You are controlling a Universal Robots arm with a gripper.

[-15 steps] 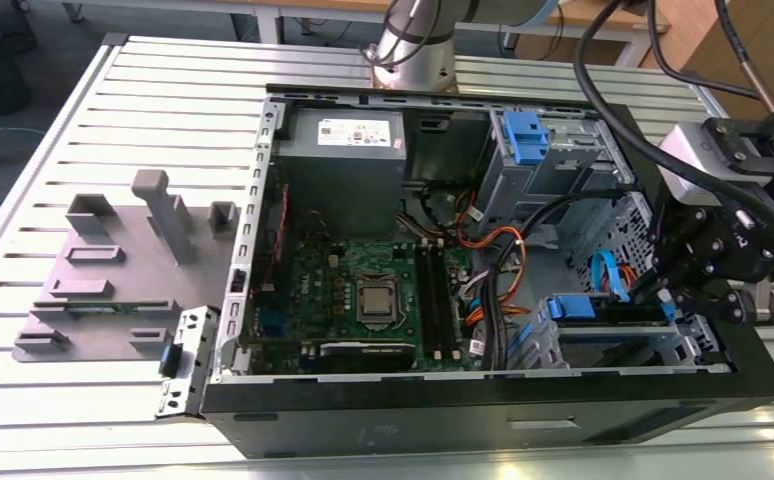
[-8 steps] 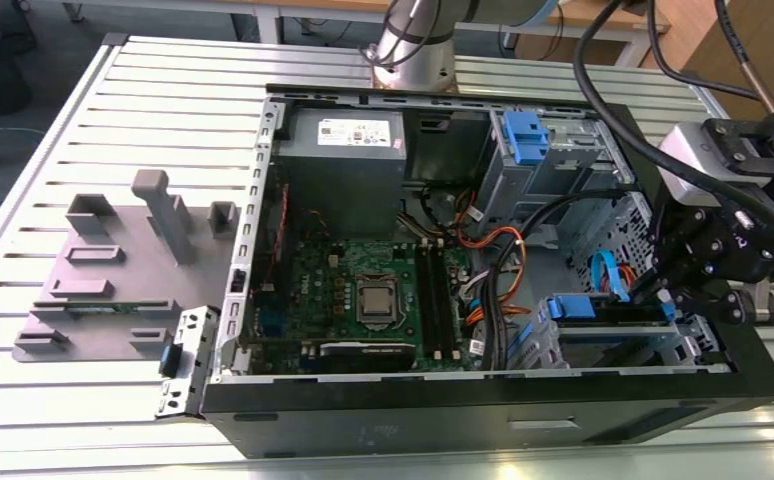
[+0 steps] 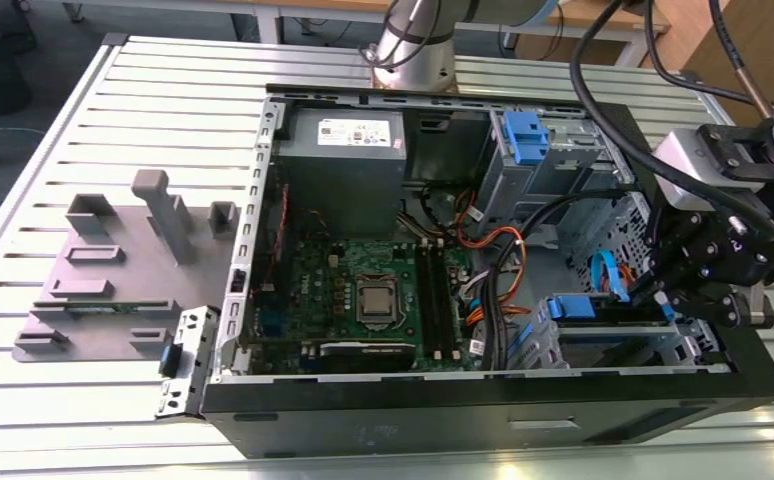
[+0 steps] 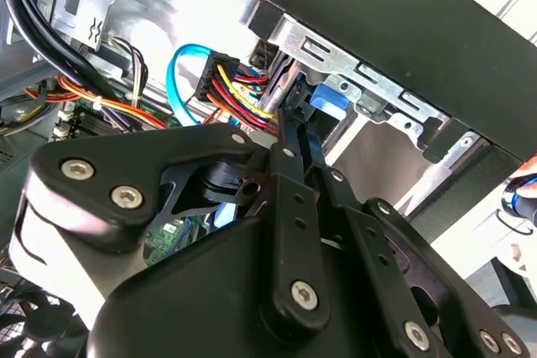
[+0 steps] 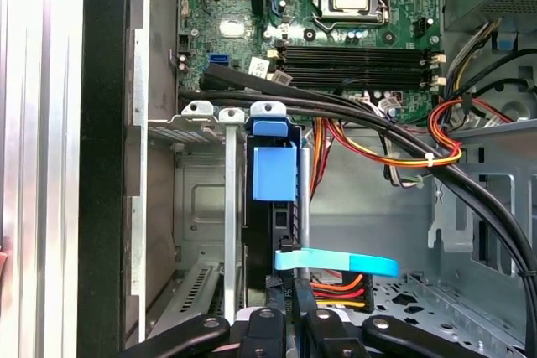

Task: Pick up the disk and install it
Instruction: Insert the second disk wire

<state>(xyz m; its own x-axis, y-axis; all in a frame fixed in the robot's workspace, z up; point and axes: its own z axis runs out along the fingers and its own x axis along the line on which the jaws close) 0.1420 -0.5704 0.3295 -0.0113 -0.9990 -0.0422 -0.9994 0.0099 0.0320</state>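
The disk [image 5: 274,172] stands on edge in the case's drive cage [image 5: 201,123] — blue bracket showing, cables plugged in; the hand [image 3: 687,290] hovers just beside it, gripper shut.

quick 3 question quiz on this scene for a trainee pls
1. True or false: the case is closed by its side panel.
2. The gripper is nearest to: A the power supply, B the disk in its bay, C the CPU.
3. Fill in: the flat cable beside the disk is ____ in colour.

Key: 1 false; 2 B; 3 blue.
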